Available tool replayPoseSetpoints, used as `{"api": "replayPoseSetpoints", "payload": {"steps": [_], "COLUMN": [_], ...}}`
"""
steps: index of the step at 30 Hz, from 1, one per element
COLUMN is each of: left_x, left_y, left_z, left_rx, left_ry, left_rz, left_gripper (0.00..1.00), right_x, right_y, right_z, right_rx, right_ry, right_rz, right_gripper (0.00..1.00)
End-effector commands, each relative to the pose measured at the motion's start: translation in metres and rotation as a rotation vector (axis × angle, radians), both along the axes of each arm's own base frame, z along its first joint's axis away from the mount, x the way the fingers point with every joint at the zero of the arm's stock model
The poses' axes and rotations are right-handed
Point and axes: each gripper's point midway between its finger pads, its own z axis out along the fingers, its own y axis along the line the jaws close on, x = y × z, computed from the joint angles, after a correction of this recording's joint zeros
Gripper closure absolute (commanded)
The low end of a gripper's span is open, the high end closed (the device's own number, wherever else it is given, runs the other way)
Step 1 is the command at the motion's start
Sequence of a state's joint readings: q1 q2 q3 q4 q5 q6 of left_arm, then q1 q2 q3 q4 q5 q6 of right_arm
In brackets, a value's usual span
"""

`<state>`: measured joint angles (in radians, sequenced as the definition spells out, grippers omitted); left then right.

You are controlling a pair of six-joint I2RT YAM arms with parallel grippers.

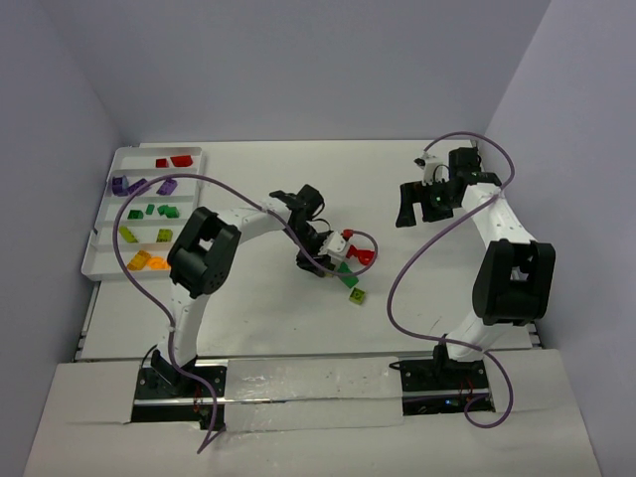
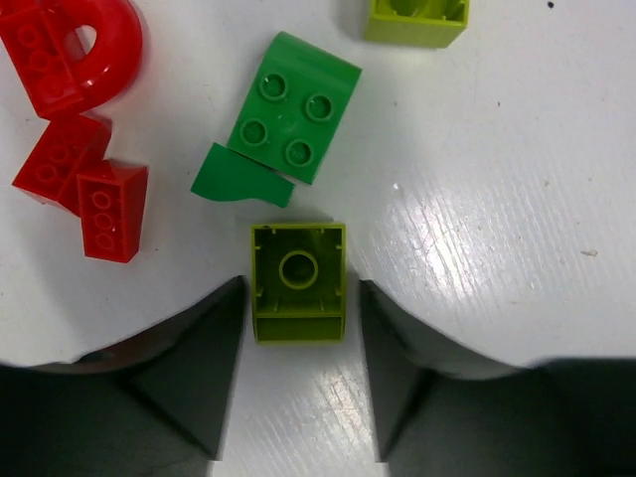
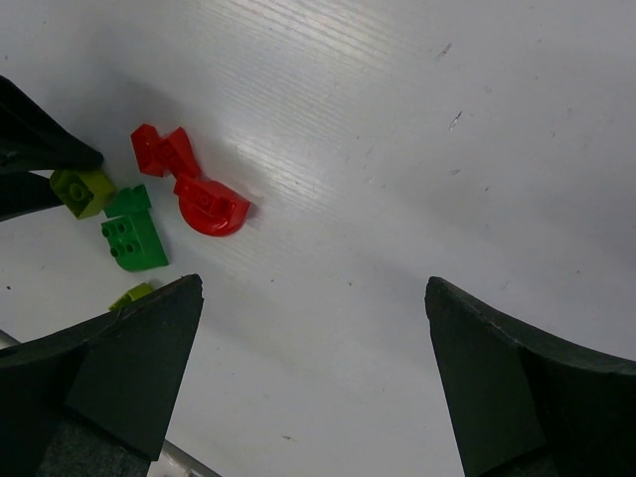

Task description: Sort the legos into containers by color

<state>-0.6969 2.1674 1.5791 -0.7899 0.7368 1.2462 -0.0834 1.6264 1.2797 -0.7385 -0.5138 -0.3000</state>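
The left wrist cam is the closest look. The left gripper (image 2: 303,288) is low over the table (image 2: 497,199), with its two dark fingers (image 2: 199,373) coming up from the bottom of the frame on either side of a lime brick (image 2: 298,283). That brick is lying hollow side up. The jaws are narrow around it with a thin sliver of white on each side, and honestly I can't tell if they're pinching it or just bracketing it.

Just above that in the frame is a green brick (image 2: 293,119), studs up. A smaller green piece (image 2: 234,179) is tucked against its lower-left corner. A clump of red bricks (image 2: 79,179) sits in the upper left, one of them with a curved arch. A second lime brick (image 2: 415,20) is cut off by the top edge.

In the overhead view this loose bunch sits about mid-frame.

Farther back, the white tray (image 1: 99,263) is at the upper left of the overhead frame. The sorted legos (image 1: 149,211) are in rows: red at the top, then purple, green, lime-yellow, and orange at the bottom.

The right gripper (image 1: 422,207) is at the upper right, well apart from the pile. Its jaws are spread wide, with just tabletop showing between them.
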Motion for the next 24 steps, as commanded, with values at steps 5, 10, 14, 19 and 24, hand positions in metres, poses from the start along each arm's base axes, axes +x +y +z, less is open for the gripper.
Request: {"api": "replayPoseSetpoints", "payload": {"steps": [5, 10, 14, 19, 24], "left_x": [0.002, 0.001, 0.013, 0.039, 0.07], "left_y": [-0.013, -0.008, 0.01, 0.07, 0.171], "left_z": [0.007, 0.013, 0.035, 0.075, 0.125], "left_rx": [-0.024, -0.021, -0.027, -0.054, -0.07], "left_ry": [0.012, 0.022, 0.07, 0.162, 0.173], "left_rz": [0.066, 0.109, 0.256, 0.554, 1.019], "left_gripper": [0.52, 0.87, 1.0, 1.0, 1.0], "right_x": [0.011, 0.013, 0.018, 0.019, 0.02], "right_y": [-0.002, 0.001, 0.004, 0.007, 0.012], "right_z": [0.017, 0.02, 0.033, 0.04, 0.038], "right_rx": [0.009, 0.021, 0.034, 0.05, 0.07], "right_ry": [-0.041, -0.053, -0.103, -0.125, -0.115], "right_rz": [0.002, 0.012, 0.019, 0.029, 0.029], "right_gripper": [0.0, 0.0, 0.01, 0.01, 0.01]}}
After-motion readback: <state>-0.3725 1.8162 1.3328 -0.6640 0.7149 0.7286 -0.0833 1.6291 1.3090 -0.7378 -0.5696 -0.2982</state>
